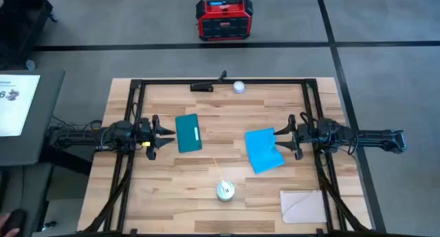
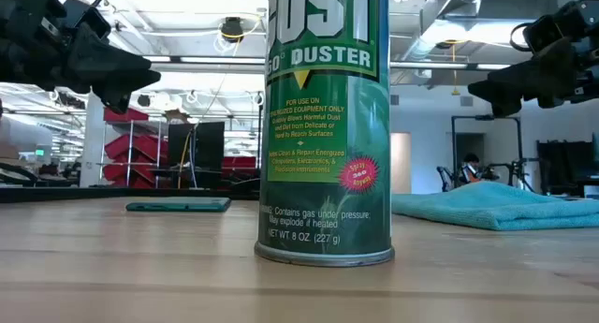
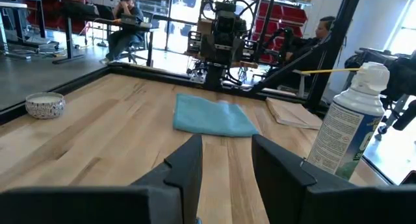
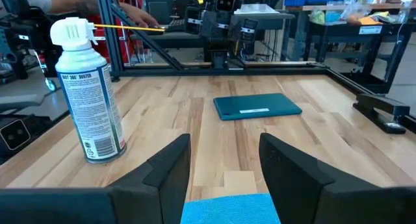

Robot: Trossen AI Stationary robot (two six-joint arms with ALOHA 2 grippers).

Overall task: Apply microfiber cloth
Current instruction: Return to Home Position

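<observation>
The sky-blue microfiber cloth (image 1: 264, 150) lies flat on the wooden table at the right of centre, also visible in the left wrist view (image 3: 213, 115) and the low view (image 2: 496, 207). The dark tablet (image 1: 188, 132), teal back up, lies flat at the left of centre (image 4: 257, 106). My right gripper (image 1: 283, 137) hovers open just right of the cloth, above its near edge (image 4: 229, 208). My left gripper (image 1: 163, 136) hovers open just left of the tablet. Neither holds anything.
A green duster can (image 1: 225, 190) with a thin straw stands at the front centre (image 4: 90, 97). A pale beige sheet (image 1: 304, 205) lies at the front right. A small white bowl (image 1: 238, 86) and a black stapler (image 1: 203, 86) sit at the far edge.
</observation>
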